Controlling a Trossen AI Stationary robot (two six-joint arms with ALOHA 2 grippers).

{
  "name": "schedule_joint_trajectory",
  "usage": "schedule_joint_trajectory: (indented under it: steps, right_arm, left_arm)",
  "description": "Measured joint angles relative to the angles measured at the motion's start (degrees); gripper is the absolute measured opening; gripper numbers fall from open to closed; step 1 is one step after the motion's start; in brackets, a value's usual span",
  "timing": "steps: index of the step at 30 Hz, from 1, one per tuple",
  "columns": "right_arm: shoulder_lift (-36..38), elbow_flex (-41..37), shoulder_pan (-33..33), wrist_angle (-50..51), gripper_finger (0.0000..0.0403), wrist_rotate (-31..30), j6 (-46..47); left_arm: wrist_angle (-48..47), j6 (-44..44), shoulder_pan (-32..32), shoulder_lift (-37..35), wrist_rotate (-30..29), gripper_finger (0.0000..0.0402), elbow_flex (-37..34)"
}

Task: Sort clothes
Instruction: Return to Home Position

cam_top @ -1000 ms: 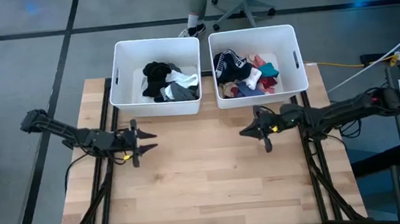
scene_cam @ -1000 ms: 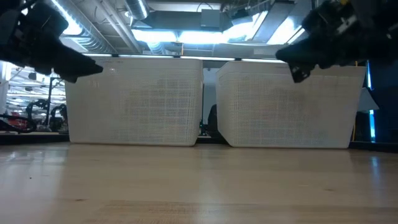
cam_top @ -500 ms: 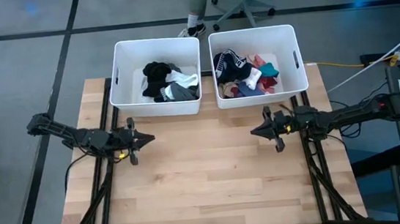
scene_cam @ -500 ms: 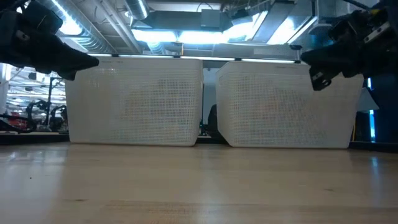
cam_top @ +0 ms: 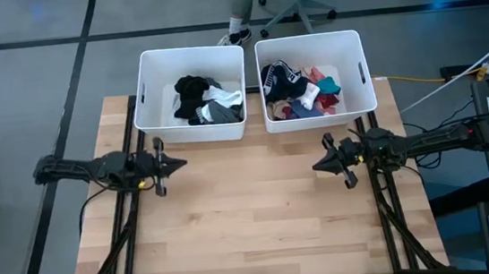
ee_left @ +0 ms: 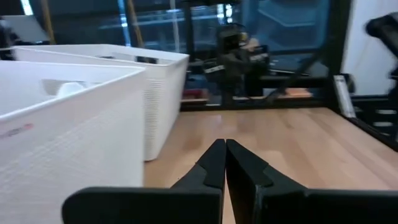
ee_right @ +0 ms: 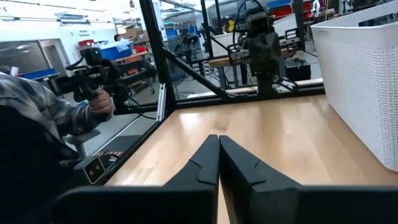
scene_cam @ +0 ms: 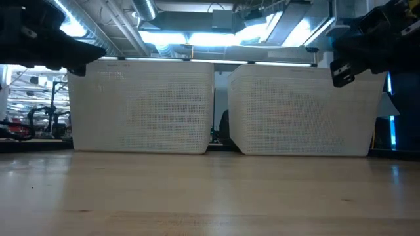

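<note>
You are looking at both arms hanging well above the table (cam_top: 252,217), with the left jaws and the right jaws each pressed together, gripping nothing and pointing inward toward one another. The clothes (cam_top: 208,101) are lying heaped in the left bin (cam_top: 189,50) and the right bin (cam_top: 307,37), off to the far side of each set of jaws rather than ahead of them. Each arm is sitting nearer its own bin, so seemingly nothing is calling for a reach, only a retreat.

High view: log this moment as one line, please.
clothes: in left bin and right bin | left gripper: fingers shut, empty, above table | right gripper: fingers shut, empty, above table
</note>
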State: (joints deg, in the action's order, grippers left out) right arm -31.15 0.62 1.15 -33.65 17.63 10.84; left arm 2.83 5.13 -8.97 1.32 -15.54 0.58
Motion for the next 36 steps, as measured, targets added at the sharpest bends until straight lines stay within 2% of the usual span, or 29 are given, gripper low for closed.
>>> schedule_joint_trajectory:
  steps: [3,11,21,25,30,36]
  right_arm:
    - [0.0,0.0,0.0,0.2,0.0012,-0.3,-0.3]
    - [5.9,-0.1,-0.1,6.6,0.0012,-9.0,0.7]
    - [22.8,-0.2,0.0,22.4,0.0012,-9.9,0.7]
    - [30.8,-0.2,0.0,30.2,0.0012,-14.2,0.2]
    - [31.0,0.0,0.0,32.5,0.0012,-18.9,-0.8]
    - [31.0,0.0,0.0,32.8,0.0012,-19.1,-1.2]
  left_arm:
    - [-0.2,0.0,3.1,-0.2,1.2,0.0001,0.0]
    - [-0.9,-1.2,7.4,-0.3,6.2,0.0002,0.0]
    - [-1.4,-0.7,9.7,-0.3,9.3,0.0002,0.0]
    - [-1.4,-0.8,10.3,-0.3,9.4,0.0002,0.0]
    - [-1.4,-1.3,11.0,-0.4,9.6,0.0001,0.0]
    - [-1.6,-1.7,11.8,-0.5,11.1,0.0002,0.0]
